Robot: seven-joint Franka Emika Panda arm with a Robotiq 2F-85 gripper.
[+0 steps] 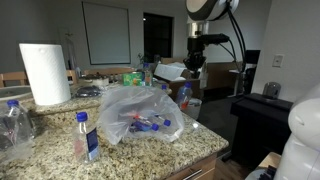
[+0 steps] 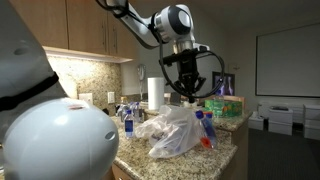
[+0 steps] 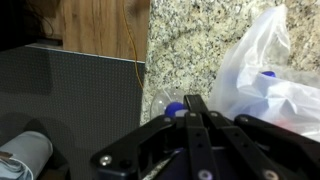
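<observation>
Speckled granite desk (image 1: 150,152) carrying the lot. Up near one edge of it, black fingers (image 3: 193,112) pressed tight together, tip to tip, pinching nothing that shows. Hang in both exterior views above the end of a crumpled clear plastic bag (image 1: 130,105), lifted off it, not touching. Inside that bag, several small blue-capped bottles (image 1: 148,124) lying in a heap. Straight below the fingertips in the wrist view, a clear plastic bottle with a blue cap (image 3: 172,108), sitting on the granite just beside the bag's edge; touching the bag or not, cannot tell. Nearer the front of the desk in an exterior view, another small clear bottle with a blue cap (image 1: 87,135), standing upright, well apart from the fingers. Off at the far end, a tall white paper towel roll (image 1: 45,72), upright too.
</observation>
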